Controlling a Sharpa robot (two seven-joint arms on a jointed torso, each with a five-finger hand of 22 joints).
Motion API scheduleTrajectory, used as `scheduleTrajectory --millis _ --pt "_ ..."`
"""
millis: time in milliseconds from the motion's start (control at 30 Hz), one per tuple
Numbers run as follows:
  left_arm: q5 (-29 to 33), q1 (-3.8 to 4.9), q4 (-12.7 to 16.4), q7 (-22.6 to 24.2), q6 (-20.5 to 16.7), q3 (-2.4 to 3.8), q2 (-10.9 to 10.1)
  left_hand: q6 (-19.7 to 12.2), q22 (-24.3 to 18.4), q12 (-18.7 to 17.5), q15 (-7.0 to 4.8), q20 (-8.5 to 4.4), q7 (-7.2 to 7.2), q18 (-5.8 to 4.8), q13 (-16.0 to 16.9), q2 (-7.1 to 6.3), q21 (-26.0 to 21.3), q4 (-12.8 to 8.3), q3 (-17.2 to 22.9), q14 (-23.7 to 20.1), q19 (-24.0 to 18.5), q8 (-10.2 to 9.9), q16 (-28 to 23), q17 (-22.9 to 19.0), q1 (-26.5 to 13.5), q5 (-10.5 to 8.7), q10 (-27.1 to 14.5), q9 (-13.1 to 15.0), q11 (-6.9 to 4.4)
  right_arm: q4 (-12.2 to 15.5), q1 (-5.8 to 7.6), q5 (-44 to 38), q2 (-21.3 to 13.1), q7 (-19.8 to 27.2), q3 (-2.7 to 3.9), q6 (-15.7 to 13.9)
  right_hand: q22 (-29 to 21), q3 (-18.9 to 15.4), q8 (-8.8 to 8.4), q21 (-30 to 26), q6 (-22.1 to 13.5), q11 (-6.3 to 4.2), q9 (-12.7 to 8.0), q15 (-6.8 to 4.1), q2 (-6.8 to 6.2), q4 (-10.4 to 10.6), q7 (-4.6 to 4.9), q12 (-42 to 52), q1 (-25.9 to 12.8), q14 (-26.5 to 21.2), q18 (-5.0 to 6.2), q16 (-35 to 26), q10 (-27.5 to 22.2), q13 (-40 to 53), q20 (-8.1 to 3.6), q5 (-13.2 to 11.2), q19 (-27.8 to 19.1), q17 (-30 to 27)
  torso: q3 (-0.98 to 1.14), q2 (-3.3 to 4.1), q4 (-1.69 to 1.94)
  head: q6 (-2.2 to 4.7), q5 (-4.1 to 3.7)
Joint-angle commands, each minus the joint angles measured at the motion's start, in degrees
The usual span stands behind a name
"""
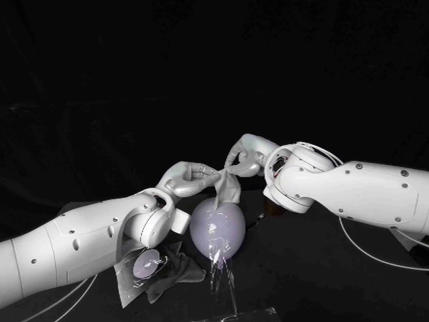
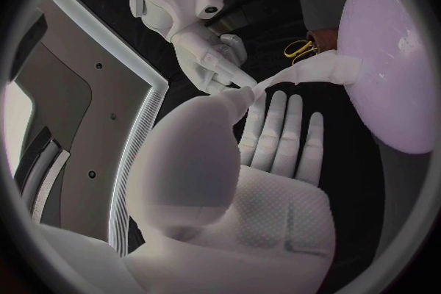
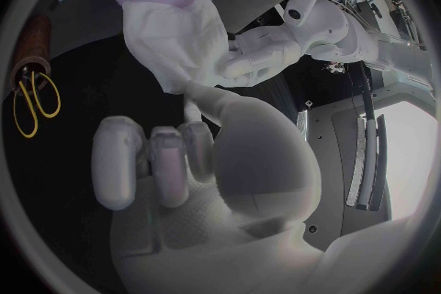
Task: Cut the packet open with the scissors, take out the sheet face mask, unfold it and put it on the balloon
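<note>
The left hand [image 1: 186, 180] and the right hand [image 1: 245, 155] each pinch an end of the sheet face mask [image 1: 224, 189], holding it between them; the mask hangs bunched onto the top of the balloon [image 1: 218, 228]; the packet [image 1: 147, 265] lies beneath the left arm; the scissors [image 3: 35, 99] stand in a brown cup

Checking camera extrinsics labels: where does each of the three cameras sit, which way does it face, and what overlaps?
Head view: on the robot's head, looking down at the table; both arms show, left hand and right hand holding the sheet mask above the balloon.
Left wrist view: behind the left hand, facing the right hand and balloon.
Right wrist view: behind the right hand, facing the left hand and scissors.
Shared: all three show the sheet mask and balloon.
</note>
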Motion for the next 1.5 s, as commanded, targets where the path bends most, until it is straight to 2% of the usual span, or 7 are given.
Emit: scheduleTrajectory --millis 33,233,600,800,933,1133,1500 --pt "1.5 0.09 0.0 0.1 2.2 0.08 0.0 0.6 -0.1 -0.2 -0.22 0.06 -0.08 0.39 0.1 0.45 0.1 -0.5 0.0 0.3 0.2 0.1 -0.2 0.1 0.1 -0.06 0.5 0.1 -0.07 0.0 -0.01 -0.6 0.1 0.1 0.02 -0.2 11.4 0.3 1.06 0.2 0.4 -0.4 5.5 -0.53 0.55 0.2 0.13 0.2 -0.2 6.0 -0.31 0.2 2.5 9.3 0.02 0.1 2.0 15.1 0.01 -0.01 -0.01 0.0 0.02" --pt "0.8 0.09 0.0 -0.5 3.7 0.08 -0.2 0.8 -0.1 -0.4 -0.23 0.07 -0.11 0.35 0.0 0.28 0.0 -0.7 -0.1 0.4 0.0 0.2 -0.2 0.2 0.1 -0.07 0.6 0.1 -0.07 -0.2 -0.01 -0.8 0.2 0.1 0.02 -0.8 11.4 0.4 1.07 0.3 0.4 -0.4 5.5 -0.53 0.54 0.2 0.13 0.2 -0.2 6.0 -0.34 0.2 2.5 9.4 0.02 0.1 2.1 15.1 0.01 -0.02 0.01 0.01 -0.01" --pt "-0.6 0.09 -0.2 -1.9 5.5 0.08 -0.4 0.4 -0.2 -1.2 -0.01 0.08 0.29 -0.05 0.1 -3.08 -0.6 -0.5 -3.1 0.0 -1.2 -0.9 -0.7 0.2 -2.3 -0.08 0.3 -0.4 0.22 -0.3 -0.02 -0.8 0.3 -0.1 0.02 -1.1 11.4 0.4 1.07 0.3 0.4 -0.4 5.5 -0.53 0.54 0.2 0.13 0.2 -0.2 6.0 -0.34 0.2 2.5 9.4 0.02 0.1 2.1 15.1 0.0 0.02 0.02 -0.12 -0.01" --pt "-0.9 0.09 -0.2 -2.5 5.7 0.07 -0.4 0.5 -0.2 -1.4 -0.03 0.07 0.3 -0.11 0.1 -3.42 -0.6 -0.2 -3.9 0.1 -1.1 -1.3 -0.8 0.3 -3.0 -0.07 0.3 -0.6 0.2 -0.3 -0.02 -0.8 0.3 -0.1 0.02 -1.1 11.4 0.4 1.07 0.3 0.4 -0.4 5.5 -0.53 0.54 0.2 0.13 0.2 -0.2 6.0 -0.34 0.2 2.5 9.4 0.02 0.1 2.1 15.1 0.01 0.0 -0.01 -0.2 -0.04" --pt "-0.9 0.09 -0.2 -2.6 5.6 0.07 -0.4 0.9 -0.1 -1.4 -0.16 0.04 0.05 -0.06 0.2 -2.35 -0.5 -0.4 -3.6 0.4 -0.7 -1.4 -0.6 0.4 -2.3 -0.05 0.6 -0.7 0.03 -0.2 -0.02 -0.8 0.3 -0.1 0.02 -1.0 11.4 0.4 1.1 0.3 0.4 -0.41 5.5 -0.53 0.51 0.1 0.13 0.2 -0.3 6.0 -0.34 0.2 2.5 9.4 0.01 0.1 2.1 15.1 0.01 0.0 -0.02 -0.22 -0.02" --pt "0.0 0.09 -0.3 -2.0 5.0 0.07 -0.4 2.1 0.0 -1.3 -0.53 0.01 -0.41 0.19 0.2 2.74 -0.2 -1.1 -0.2 1.5 0.7 -1.0 -0.2 0.8 0.3 -0.05 1.7 -0.5 -0.38 -0.1 -0.02 -0.8 0.2 -0.1 0.02 -0.7 11.4 0.4 1.1 0.3 0.4 -0.41 5.5 -0.53 0.51 0.1 0.13 0.2 -0.3 6.0 -0.34 0.2 2.5 9.4 0.01 0.1 2.1 15.1 0.02 -0.01 -0.01 -0.24 -0.07" --pt "2.2 0.09 -0.3 -0.7 4.5 0.07 -0.5 2.6 0.2 -1.3 -1.21 0.03 -1.25 0.4 0.1 5.13 0.0 -1.5 3.1 3.4 1.7 0.1 0.7 1.6 0.4 -0.09 4.2 0.4 -1.09 -0.3 -0.03 -0.7 0.2 -0.2 0.02 -0.2 11.4 0.4 1.1 0.3 0.4 -0.41 5.5 -0.53 0.51 0.1 0.13 0.2 -0.3 6.0 -0.34 0.2 2.5 9.4 0.01 0.1 2.1 15.1 0.0 0.01 0.0 -0.31 -0.09"
